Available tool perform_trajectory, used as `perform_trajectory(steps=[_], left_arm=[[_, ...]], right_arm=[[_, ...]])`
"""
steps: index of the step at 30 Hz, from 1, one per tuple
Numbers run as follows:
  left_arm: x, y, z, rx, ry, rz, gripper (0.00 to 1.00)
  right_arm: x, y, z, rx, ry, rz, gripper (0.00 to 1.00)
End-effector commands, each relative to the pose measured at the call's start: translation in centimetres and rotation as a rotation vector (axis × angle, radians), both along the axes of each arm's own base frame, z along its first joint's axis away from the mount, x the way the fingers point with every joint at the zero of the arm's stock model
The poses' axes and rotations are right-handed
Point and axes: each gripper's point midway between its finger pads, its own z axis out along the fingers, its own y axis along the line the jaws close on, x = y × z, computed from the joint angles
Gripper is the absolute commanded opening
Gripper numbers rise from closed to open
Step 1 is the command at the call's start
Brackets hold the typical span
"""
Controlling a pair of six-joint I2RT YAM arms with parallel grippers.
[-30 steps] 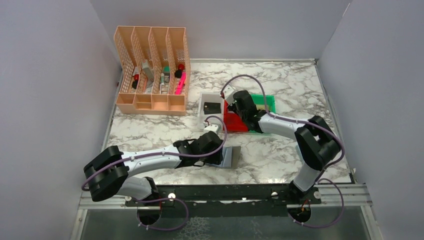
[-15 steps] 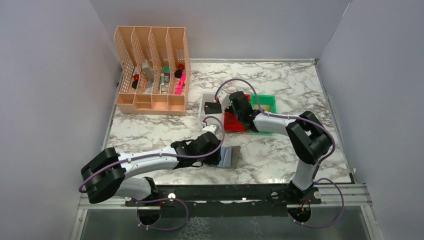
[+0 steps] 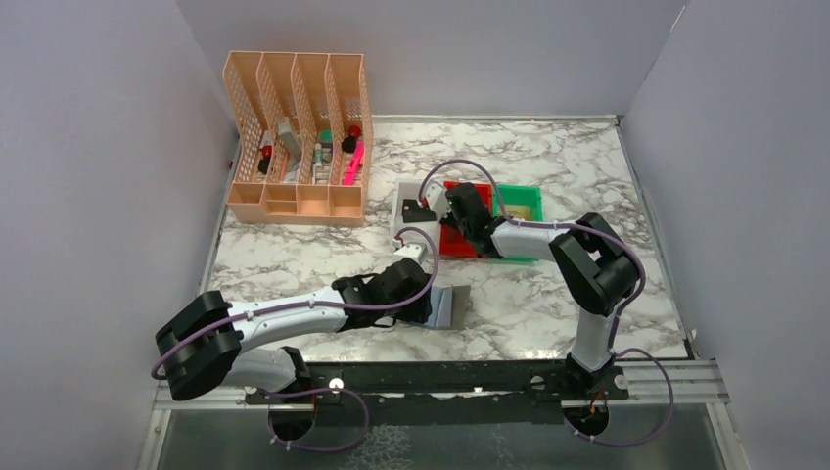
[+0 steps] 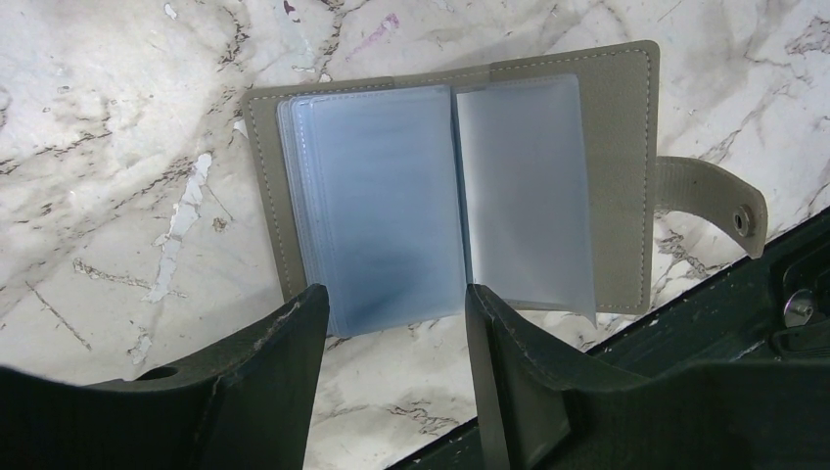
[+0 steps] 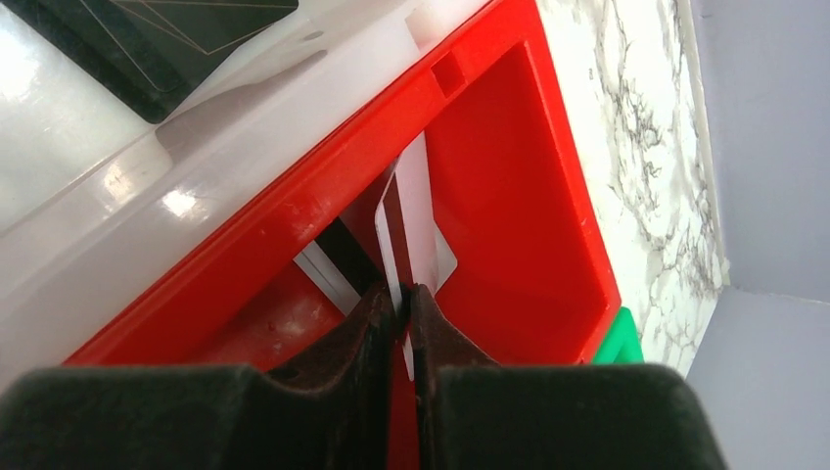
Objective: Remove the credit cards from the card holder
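Left claw (image 4: 391, 300): part open, low over the holder, its two fingers flanking the lower edge of the thicker sleeve stack; contact cannot be told.
Holder (image 4: 626, 166): lies open and flat on the counter (image 3: 509, 305), towards its near edge, grey rim all round.
Sleeves (image 4: 387, 196): clear pale blue, a thick stack on one side and a single leaf on the other.
Strap (image 4: 707, 201): sticks out sideways past the rim, with a metal snap at its tip.
Right claw (image 5: 399, 305): just opening around the white card, down inside the red bin.
White card (image 5: 419, 211): standing on edge, dark stripe along one face, close beside the wall next to the white bin.
Red bin (image 5: 509, 176): between the white bin (image 5: 88, 196) and the green bin (image 5: 626, 338), walls touching.
Black card (image 5: 176, 29): flat in the white bin; thin pale lines on its face, no words legible.
Gold card (image 3: 521, 208): flat in the green bin.
Rack (image 3: 299, 137): peach, at the far left corner, well apart from the bins.
Open room: bare marble lies left and right of the holder, and between it and the bins.
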Motion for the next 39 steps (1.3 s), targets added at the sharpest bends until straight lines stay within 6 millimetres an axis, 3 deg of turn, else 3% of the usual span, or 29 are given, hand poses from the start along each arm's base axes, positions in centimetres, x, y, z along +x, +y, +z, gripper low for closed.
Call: perform_trajectory(steps=[1,4,12,18,22,25,27,31,35,39], left_arm=[[0.3,0.4,0.0,0.005,-0.008,0.019,0.57],[0.2,0.2,0.1,-0.001,-0.003,0.006,0.56],[0.1,-0.5,0.7,-0.031,-0.003,-0.015,0.55],[-0.1,-1.2,0.5,-0.047,0.019,-0.024,0.55],[-0.2,-1.7,0.7,-0.062,0.026,-0.034,0.55],[-0.1,-2.4,1.0,-0.084,0.029,-0.046,0.55],[-0.1,-3.0,1.3,-0.101,0.032,-0.056,0.54],[0.7,-2.7,1.9,-0.091,0.004,-0.007,0.51],[2.1,0.2,2.7,-0.03,-0.063,0.122,0.53],[2.4,2.2,3.3,-0.019,-0.101,0.186,0.58]], right_arm=[[0.0,0.1,0.5,0.038,0.026,-0.017,0.19],[-0.1,0.2,0.6,0.1,0.076,-0.052,0.27],[0.2,-0.2,3.2,0.178,0.025,-0.092,0.28],[-0.8,0.0,5.1,0.249,0.037,-0.096,0.32],[-1.5,-0.2,8.6,0.403,0.012,-0.194,0.32],[-4.0,1.1,11.7,0.665,0.08,-0.242,0.32],[-6.7,2.5,12.8,0.855,0.183,-0.246,0.32],[-13.1,5.6,13.0,1.156,0.464,-0.187,0.32],[-19.5,8.2,12.8,1.351,0.796,-0.079,0.29],[-22.6,9.6,11.1,1.354,0.931,-0.066,0.24]])
